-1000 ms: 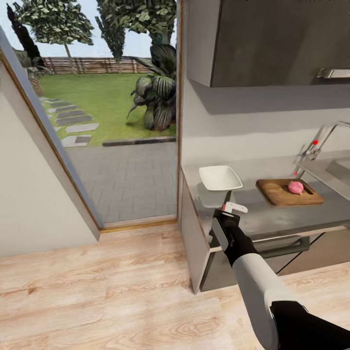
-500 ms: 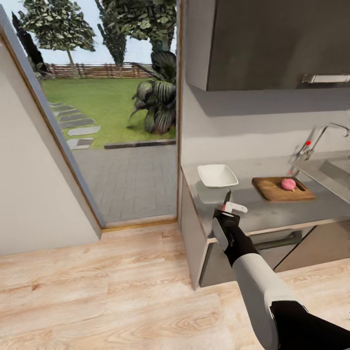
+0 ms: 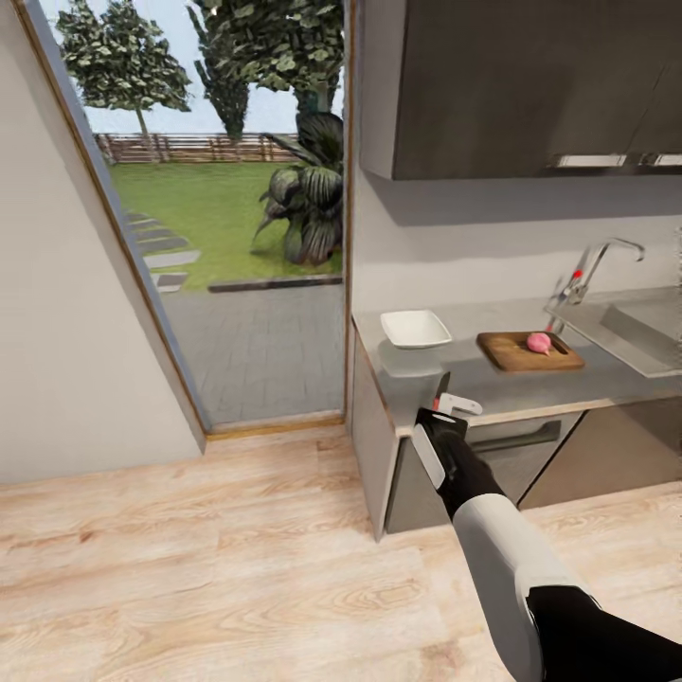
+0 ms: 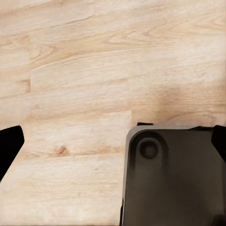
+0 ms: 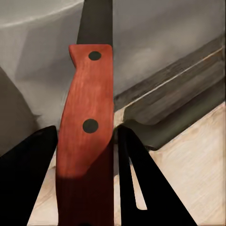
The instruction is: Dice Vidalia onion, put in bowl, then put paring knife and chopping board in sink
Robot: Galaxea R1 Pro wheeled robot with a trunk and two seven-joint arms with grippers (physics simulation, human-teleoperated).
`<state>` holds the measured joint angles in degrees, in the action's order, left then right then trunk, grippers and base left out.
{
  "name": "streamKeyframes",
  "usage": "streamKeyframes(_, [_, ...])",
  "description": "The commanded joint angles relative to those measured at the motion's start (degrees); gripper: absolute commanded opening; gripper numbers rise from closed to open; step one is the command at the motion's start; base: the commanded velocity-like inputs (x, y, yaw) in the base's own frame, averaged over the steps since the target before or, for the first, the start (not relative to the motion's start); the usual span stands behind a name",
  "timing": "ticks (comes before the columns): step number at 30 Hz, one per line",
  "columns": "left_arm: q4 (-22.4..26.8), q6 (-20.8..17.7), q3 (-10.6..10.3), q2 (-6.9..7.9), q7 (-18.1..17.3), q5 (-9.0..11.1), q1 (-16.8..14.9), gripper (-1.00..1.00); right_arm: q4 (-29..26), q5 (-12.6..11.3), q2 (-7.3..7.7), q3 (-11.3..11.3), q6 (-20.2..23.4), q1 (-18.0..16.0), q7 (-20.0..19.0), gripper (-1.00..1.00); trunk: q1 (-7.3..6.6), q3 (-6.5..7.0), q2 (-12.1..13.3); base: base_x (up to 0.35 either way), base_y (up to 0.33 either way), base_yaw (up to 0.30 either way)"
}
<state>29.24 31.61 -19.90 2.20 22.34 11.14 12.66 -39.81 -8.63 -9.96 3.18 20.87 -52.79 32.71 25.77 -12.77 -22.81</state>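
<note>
Firmly in right gripper (image 5: pixel 87 141) — paring knife (image 5: pixel 87 127).

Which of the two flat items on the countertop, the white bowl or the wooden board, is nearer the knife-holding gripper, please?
The white bowl, at the countertop's door-side end, is nearer the right gripper; the chopping board, carrying the onion, lies further along by the sink.

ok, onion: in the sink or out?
Out. The Vidalia onion sits whole on the chopping board on the countertop, beside the sink.
</note>
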Motion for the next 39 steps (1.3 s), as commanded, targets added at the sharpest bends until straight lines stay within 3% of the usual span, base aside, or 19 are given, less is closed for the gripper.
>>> streamKeyframes(1, [0.1, 0.1, -0.5, 0.08, 0.3, 0.6, 0.0, 1.00, -0.1, -0.4, -0.04, 0.1, 0.1, 0.0, 0.2, -1.00, 0.01, -0.02, -0.1, -0.238, 0.000, 0.000])
streamKeyframes(20, [-0.1, 0.0, -0.5, 0.08, 0.3, 0.6, 0.0, 1.00, -5.5, 0.2, -0.04, 0.1, -0.6, 0.0, -0.1, -1.00, 0.01, 0.88, -0.1, -0.025, 0.000, 0.000])
streamKeyframes(24, [-0.1, 0.0, -0.5, 0.08, 0.3, 0.6, 0.0, 1.00, -9.8, 0.7, -0.04, 0.0, -0.6, 1.3, -2.7, -1.00, 0.01, 0.88, -0.1, 0.000, 0.000, 0.000])
streamKeyframes(26, [-0.1, 0.0, -0.5, 0.08, 0.3, 0.6, 0.0, 1.00, -14.6, 2.8, -0.04, 0.0, -0.6, 3.9, -7.2, -1.00, 0.01, 0.88, -0.1, 0.000, 0.000, 0.000])
streamKeyframes(32, [-0.1, 0.0, -0.5, 0.08, 0.3, 0.6, 0.0, 1.00, -32.3, 14.0, -0.04, 0.0, -0.6, 13.2, -23.1, -1.00, 0.01, 0.88, -0.1, 0.000, 0.000, 0.000])
streamKeyframes(35, [-0.1, 0.0, -0.5, 0.08, 0.3, 0.6, 0.0, 1.00, -40.7, 16.1, -0.04, 0.0, -0.7, 18.1, -27.2, -1.00, 0.01, 0.88, -0.1, 0.000, 0.000, 0.000])
streamKeyframes(39, [-0.1, 0.0, -0.5, 0.08, 0.3, 0.6, 0.0, 1.00, -48.4, 17.7, -0.04, 0.0, -2.5, 23.9, -29.3, -1.00, 0.01, 0.88, -0.1, 0.000, 0.000, 0.000])
